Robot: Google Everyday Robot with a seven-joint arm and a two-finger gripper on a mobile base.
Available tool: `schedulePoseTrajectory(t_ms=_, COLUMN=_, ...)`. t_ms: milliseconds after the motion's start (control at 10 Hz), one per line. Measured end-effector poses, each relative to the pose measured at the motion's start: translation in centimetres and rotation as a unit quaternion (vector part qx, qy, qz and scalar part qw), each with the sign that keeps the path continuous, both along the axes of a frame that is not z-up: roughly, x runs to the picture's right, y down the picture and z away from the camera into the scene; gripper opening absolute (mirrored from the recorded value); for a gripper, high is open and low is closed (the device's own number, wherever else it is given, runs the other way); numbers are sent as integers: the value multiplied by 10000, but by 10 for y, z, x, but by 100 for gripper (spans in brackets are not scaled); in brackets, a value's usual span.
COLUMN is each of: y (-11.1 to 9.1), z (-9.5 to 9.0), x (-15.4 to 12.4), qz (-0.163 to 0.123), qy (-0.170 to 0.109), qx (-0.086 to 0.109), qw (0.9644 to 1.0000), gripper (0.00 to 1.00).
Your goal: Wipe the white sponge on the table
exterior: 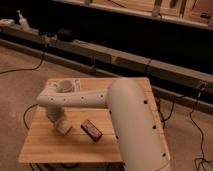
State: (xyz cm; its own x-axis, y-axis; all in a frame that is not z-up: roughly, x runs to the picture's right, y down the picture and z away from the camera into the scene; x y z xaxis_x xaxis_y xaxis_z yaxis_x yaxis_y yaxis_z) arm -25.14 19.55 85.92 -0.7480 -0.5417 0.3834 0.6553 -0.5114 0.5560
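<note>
Counts:
- 1 small rectangular light wooden plank-top desk (50, 150)
- 1 white robot arm (130, 115)
- 1 gripper (59, 121), low over the desk's left half

On the desk:
- 1 small cream rectangular sponge (65, 129), at the gripper's tip
- 1 dark brown-red rectangular packet (91, 130)
- 1 white rounded object (65, 85) behind the arm, can't tell what it is

Elsewhere:
- 1 white bottle (20, 20) on the far ledge
- at least 2 black cables (22, 67) on the floor

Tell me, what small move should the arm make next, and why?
Probably sweep the hand, now low on the table, toward the dark packet: the white sponge seems to be at its tip against the wood, with the packet close beside.
</note>
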Motion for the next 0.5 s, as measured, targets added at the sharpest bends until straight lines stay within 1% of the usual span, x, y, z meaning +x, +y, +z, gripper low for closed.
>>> schedulePoseTrajectory(t_ms=100, y=1, z=0, x=23, qz=7, qy=160, qx=-69, qw=9998, gripper=11)
schedulePoseTrajectory(t_ms=200, y=3, z=-4, x=40, qz=-18, qy=303, qx=-106, qw=9995, gripper=11)
schedulePoseTrajectory(t_ms=300, y=8, z=-12, x=55, qz=-43, qy=431, qx=-114, qw=9990, gripper=11)
schedulePoseTrajectory(t_ms=400, y=16, z=-24, x=61, qz=-88, qy=482, qx=-110, qw=9987, gripper=12)
schedulePoseTrajectory(t_ms=500, y=25, z=-36, x=65, qz=-157, qy=517, qx=-91, qw=9985, gripper=18)
